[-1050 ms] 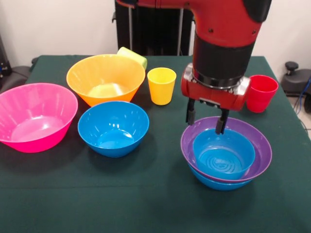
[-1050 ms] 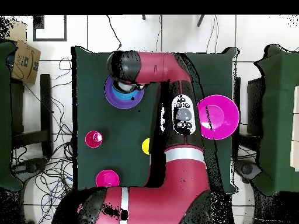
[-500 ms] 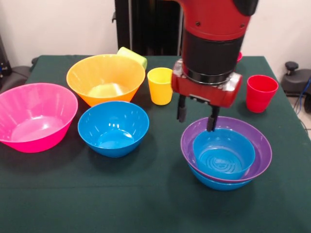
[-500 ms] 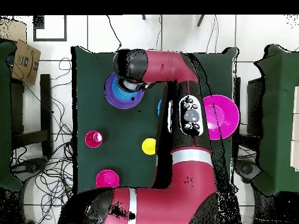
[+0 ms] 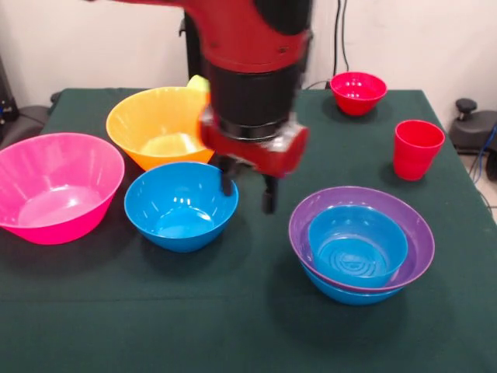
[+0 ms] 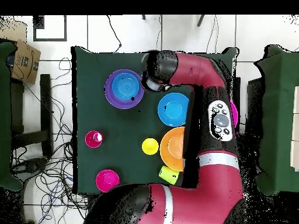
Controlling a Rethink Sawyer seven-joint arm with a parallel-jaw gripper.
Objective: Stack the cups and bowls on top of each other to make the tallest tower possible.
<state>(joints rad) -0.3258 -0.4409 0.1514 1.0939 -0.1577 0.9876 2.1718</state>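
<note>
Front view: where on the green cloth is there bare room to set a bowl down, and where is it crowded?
Bare cloth runs along the near edge, in front of the pink bowl, the lone blue bowl and the nested purple-and-blue stack. Another patch lies between the small red bowl and that stack, beside the red cup. The left half is crowded: orange bowl, pink and blue bowls, lime green cup.

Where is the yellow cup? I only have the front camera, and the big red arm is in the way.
Observer: The overhead view shows the yellow cup standing on the table, right beside the orange bowl.
Operator: What is the green bit peeking out behind the orange bowl?
Observer: That is a lime green cup. From above it sits close against the orange bowl's rim, apart from the yellow cup.
</note>
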